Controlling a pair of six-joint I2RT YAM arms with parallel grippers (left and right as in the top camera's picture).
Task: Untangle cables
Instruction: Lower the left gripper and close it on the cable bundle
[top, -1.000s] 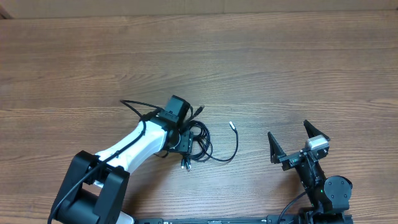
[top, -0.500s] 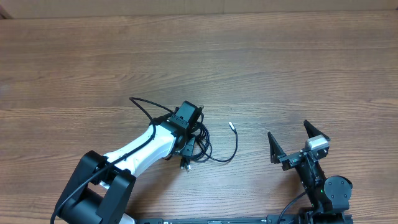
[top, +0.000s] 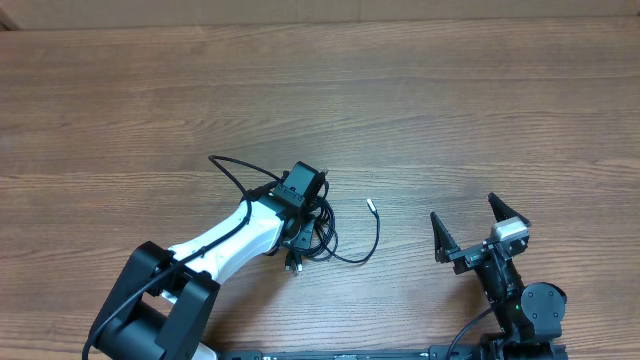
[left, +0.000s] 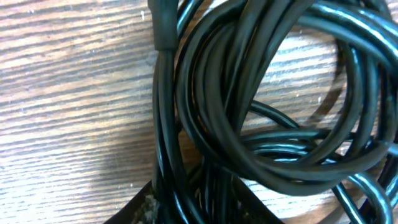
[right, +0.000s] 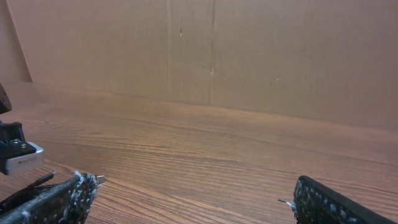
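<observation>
Pincer of the left arm (top: 299, 205) hangs low over the cables (top: 318, 235), on the left part of the bundle. Its jaws are hidden among the cords, and I cannot tell whether they grip one or stand apart. The bundle lies on the table (top: 420, 90), a heap of thin black cords coiled over one another. In the left wrist view the glossy loops (left: 249, 124) fill the picture, crossing on the wood. At the bundle's robot-side edge small plug tips (top: 296, 265) stick out. To the bundle's right a loose strand (top: 378, 235) curves away and ends in a silvery tip (top: 371, 202). Well right of the bundle, the right pincer (top: 469, 226) gapes wide, holding nothing.
</observation>
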